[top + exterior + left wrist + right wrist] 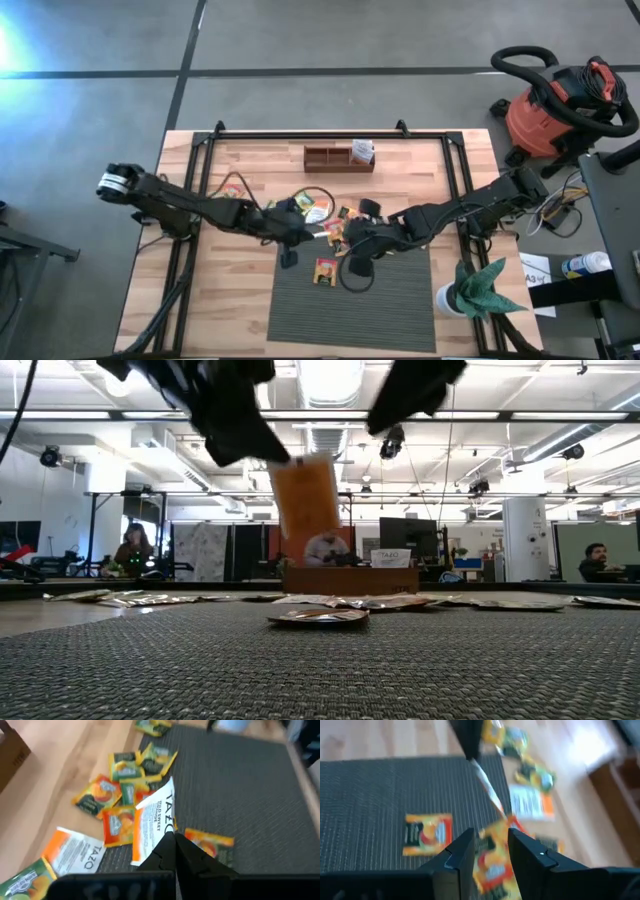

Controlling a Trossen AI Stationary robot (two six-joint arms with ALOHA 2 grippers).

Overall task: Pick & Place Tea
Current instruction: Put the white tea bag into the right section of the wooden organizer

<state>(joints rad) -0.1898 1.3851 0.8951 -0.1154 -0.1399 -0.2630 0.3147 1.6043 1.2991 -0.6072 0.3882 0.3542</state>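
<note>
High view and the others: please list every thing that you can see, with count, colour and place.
Held sachet: one, white-orange, lifted above the mat.
Loose sachets: a dozen or so, yellow-green, orange, white, at mat's far edge; one alone on the mat.
Mat: one, dark grey, table front.
Tray: one, brown, table rear.
Table: one, light wood.
Vacuum: one, red-black, floor beyond the table's right.
People: some, background.
Left gripper: shut on held sachet.
Right gripper: open, beside it.

Sachet pile blocks centre; mat front clear.
</note>
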